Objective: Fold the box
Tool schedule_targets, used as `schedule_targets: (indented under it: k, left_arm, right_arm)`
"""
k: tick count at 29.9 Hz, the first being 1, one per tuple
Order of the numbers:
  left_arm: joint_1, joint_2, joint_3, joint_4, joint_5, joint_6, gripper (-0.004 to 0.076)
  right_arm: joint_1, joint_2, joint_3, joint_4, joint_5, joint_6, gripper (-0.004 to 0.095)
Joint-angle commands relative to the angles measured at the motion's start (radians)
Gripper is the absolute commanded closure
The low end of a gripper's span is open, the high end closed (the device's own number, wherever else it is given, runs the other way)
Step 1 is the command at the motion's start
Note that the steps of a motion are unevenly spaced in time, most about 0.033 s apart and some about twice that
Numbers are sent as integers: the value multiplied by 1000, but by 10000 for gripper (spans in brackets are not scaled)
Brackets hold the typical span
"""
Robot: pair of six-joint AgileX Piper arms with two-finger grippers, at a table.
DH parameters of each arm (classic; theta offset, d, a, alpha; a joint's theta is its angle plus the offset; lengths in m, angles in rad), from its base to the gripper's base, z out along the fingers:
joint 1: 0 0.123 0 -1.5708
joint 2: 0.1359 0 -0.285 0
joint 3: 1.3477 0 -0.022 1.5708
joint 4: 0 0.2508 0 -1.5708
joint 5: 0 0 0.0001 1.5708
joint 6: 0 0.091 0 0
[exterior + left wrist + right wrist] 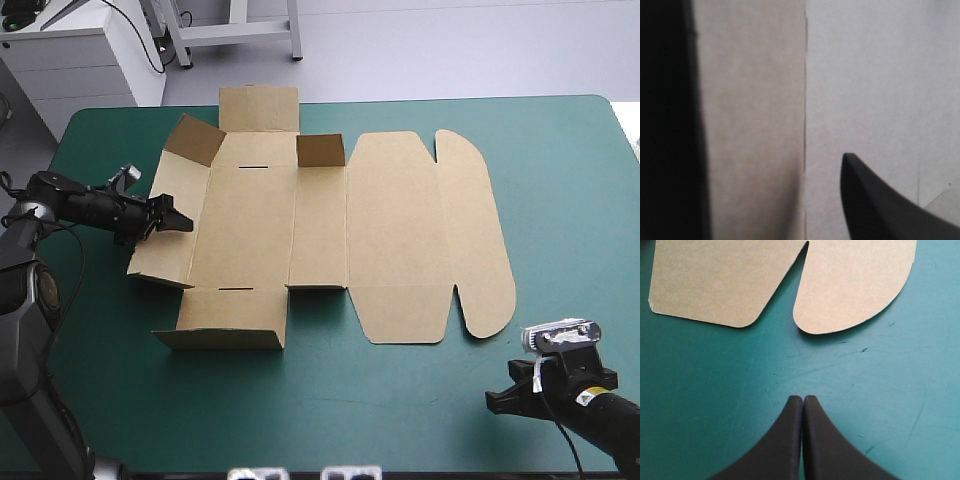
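The brown box (pixel 330 235) lies mostly flat in the middle of the table. Its left wall (pixel 165 225) and two small flaps (pixel 320 150) at the far side are raised, and the lid with its rounded tuck flap (pixel 480 240) lies flat to the right. My left gripper (pixel 170 218) is at the raised left wall, open. In the left wrist view its fingers (pixel 880 205) stand apart, close against the board (pixel 755 100). My right gripper (pixel 505 395) rests shut near the front right corner. Its tips (pixel 803 399) point at the lid's near flaps (pixel 855 285), a short way off.
The teal-green cover (pixel 380 400) shows between the box's near edge and the table's front edge, and to the right of the lid (pixel 570 200). A white cabinet (pixel 70 60) stands beyond the far left corner.
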Motion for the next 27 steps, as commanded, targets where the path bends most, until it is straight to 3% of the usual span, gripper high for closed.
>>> schedule_targets:
  k: [1,3,4,14,27]
  left_arm:
    - [-15,-34,-3,76,90,-13,576]
    - [-15,-38,-3,90,90,-13,718]
    - [-15,-47,-3,90,90,-13,728]
    - [-59,-142,-45,110,90,43,732]
    - [-286,-280,-266,445,72,76,732]
  right_arm:
    - [3,6,-28,16,-49,9,922]
    - [3,6,-28,16,-49,10,922]
    - [3,6,-28,16,-49,10,922]
    - [3,6,-28,14,-58,10,922]
    - [3,6,-28,14,-79,11,922]
